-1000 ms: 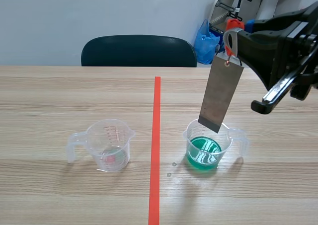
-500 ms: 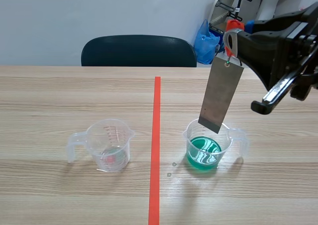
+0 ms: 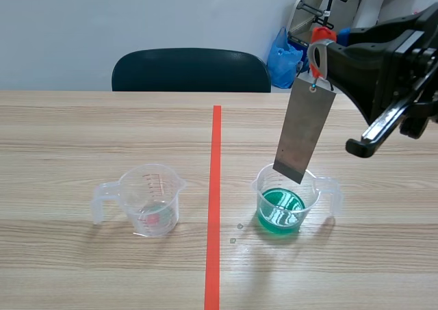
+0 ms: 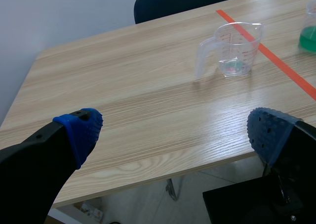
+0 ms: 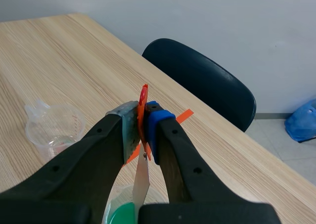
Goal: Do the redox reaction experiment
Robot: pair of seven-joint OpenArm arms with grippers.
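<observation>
The metal plate (image 3: 304,128) is hanging from an orange-red clip (image 3: 319,46), and the right gripper (image 5: 143,129) is pinching that clip tight between its pads, with no gap showing. The plate's long axis is running nearly up and down, its lower end leaning a little toward the red tape line (image 3: 215,200). Its bottom edge is sitting over the mouth of the cup (image 3: 288,199) holding the green liquid (image 3: 280,211). Whether the edge is just above the rim or just inside it I cannot tell, but it does not look to be reaching the liquid.

So the liquid is lying almost straight below the plate, and the coming move looks like a plain lowering along the plate's length. The cup's mouth is giving only a little room to either side of the plate, so its tilt could bring a lower corner against the rim. The cup's handle is pointing toward the right arm's side, away from the plate.

Across the tape line, the second cup (image 3: 150,199) is standing well apart, nearly empty, its handle turned outward. The left gripper (image 4: 174,130) is hanging wide open with nothing in it, back by the table's (image 3: 82,132) edge, far from both cups, so the right arm is the one placed to act. A dark chair (image 3: 191,70) is standing beyond the far edge.
</observation>
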